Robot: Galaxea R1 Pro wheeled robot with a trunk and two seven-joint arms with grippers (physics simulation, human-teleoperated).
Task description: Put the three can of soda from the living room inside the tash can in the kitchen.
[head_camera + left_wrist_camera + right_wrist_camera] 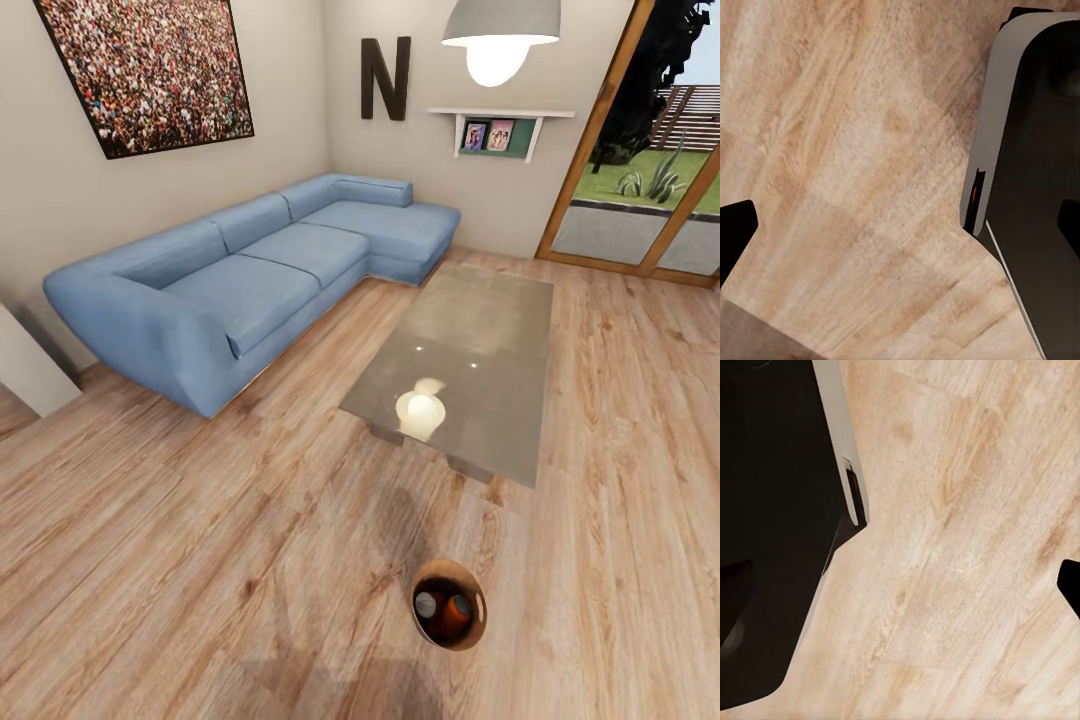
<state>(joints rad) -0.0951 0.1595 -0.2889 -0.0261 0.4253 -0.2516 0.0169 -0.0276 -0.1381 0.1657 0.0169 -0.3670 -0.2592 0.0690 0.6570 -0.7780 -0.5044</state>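
The wooden floor (200,560) spreads across the living room, and everything else can be placed from the low glass table (470,350) standing on it. The long blue corner sofa (250,270) wraps the table's far and left sides, set against the walls so the seats face the table. Above the sofa hang the crowd picture (150,70) and the black letter N (386,78), with a small shelf (500,130) of photos beyond the table's far end and a glass door (640,180) to the garden off its right. A lamp (500,35) hangs over the table, which explains the bright spot mirrored in the glass. Just in front of the table's near edge, on the floor, sits the trash can (449,604), seen from above; inside it lie at least two soda cans (443,605), one grey top and one orange body showing, and I cannot tell whether a third lies beneath. The table top looks bare of cans, so collecting seems done or nearly so, and the bin probably stands here to be close to the pickup spot. The wrist views show floor and dark robot body; I cannot tell how wide either gripper stands.
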